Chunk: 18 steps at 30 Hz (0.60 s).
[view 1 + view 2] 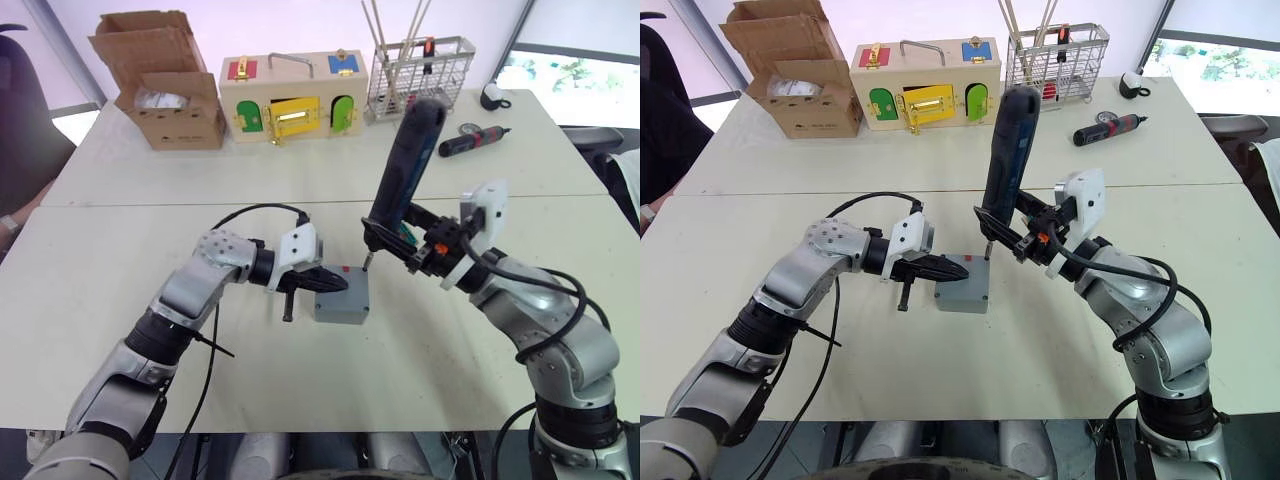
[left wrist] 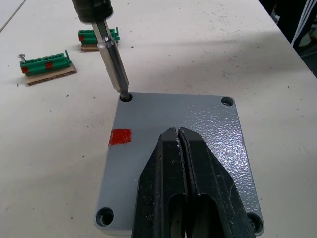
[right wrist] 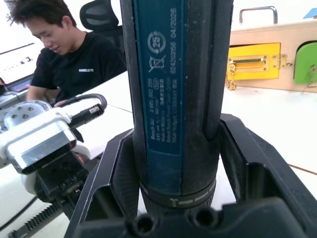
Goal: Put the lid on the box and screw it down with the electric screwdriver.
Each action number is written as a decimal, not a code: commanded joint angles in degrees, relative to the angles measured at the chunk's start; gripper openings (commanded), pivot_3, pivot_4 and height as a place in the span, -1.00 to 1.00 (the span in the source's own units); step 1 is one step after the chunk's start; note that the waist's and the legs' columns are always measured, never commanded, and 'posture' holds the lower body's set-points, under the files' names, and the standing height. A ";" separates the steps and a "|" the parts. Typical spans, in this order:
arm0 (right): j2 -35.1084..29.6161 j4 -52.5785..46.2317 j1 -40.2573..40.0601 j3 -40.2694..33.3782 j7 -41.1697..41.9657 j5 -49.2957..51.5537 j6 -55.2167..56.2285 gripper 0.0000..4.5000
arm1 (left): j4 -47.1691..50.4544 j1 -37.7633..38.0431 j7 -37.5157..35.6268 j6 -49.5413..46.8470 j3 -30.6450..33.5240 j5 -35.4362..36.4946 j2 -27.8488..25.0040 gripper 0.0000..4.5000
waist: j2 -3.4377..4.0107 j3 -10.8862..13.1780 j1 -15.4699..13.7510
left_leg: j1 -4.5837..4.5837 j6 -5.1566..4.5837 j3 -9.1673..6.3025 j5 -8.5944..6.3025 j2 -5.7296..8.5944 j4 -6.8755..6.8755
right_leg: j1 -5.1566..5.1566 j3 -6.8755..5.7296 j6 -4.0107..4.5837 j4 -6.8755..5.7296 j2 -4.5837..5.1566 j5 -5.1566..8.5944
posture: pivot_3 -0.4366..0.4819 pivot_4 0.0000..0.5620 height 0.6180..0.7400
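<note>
The grey box [image 1: 340, 309] sits mid-table with the lid [image 2: 198, 116] on top; a red mark [image 2: 120, 137] shows on the lid. My left gripper [image 2: 177, 133] is shut, its closed fingertips lying on the lid's top. My right gripper [image 1: 412, 250] is shut on the electric screwdriver [image 1: 405, 165], held nearly upright and leaning away from me. Its metal bit [image 2: 113, 59] stands in one corner screw hole of the lid. The other three corner holes look open.
At the table's far side stand a cardboard carton [image 1: 165, 85], a wooden box with coloured doors [image 1: 290, 100], a wire rack [image 1: 420, 72] and a small black-and-red screwdriver [image 1: 472, 141]. Two green terminal strips [image 2: 47, 67] lie near the box. A person [image 3: 69, 54] sits at the table's left side.
</note>
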<state>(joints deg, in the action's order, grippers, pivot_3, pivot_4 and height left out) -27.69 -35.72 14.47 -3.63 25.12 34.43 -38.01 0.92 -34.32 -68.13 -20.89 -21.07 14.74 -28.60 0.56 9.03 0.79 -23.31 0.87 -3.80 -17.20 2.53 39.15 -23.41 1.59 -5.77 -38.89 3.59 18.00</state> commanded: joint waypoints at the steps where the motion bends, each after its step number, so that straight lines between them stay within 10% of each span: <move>1: 1.23 -0.81 -0.39 1.72 -0.05 -1.39 2.28 -0.13 | -0.08 1.50 0.13 -0.40 -0.23 -1.27 -0.90 -1.00 | -0.02 -0.01 -0.01 | 0.01 0.00 0.00 0.00 -0.01 0.00 | 0.01 0.00 0.00 0.00 -0.01 0.00 | -0.05 -0.47 1.00; 18: 1.18 0.75 -5.11 6.29 1.51 -6.16 4.60 -0.13 | -0.54 2.98 0.76 1.48 -2.24 -3.79 -0.86 -1.00 | -0.43 -0.35 -0.02 | 1.02 -0.12 -0.06 -0.07 -0.15 -0.39 | 1.17 -0.07 0.01 0.67 -0.04 0.01 | -0.05 -0.47 1.00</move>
<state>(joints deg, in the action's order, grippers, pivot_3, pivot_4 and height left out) -26.07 -35.66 10.98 0.69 25.38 28.34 -32.04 1.30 -32.31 -67.28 -18.69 -21.38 13.24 -28.69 0.13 8.68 0.77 -22.28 0.74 -3.87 -17.27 2.39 38.75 -22.21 1.51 -5.76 -38.20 3.53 18.01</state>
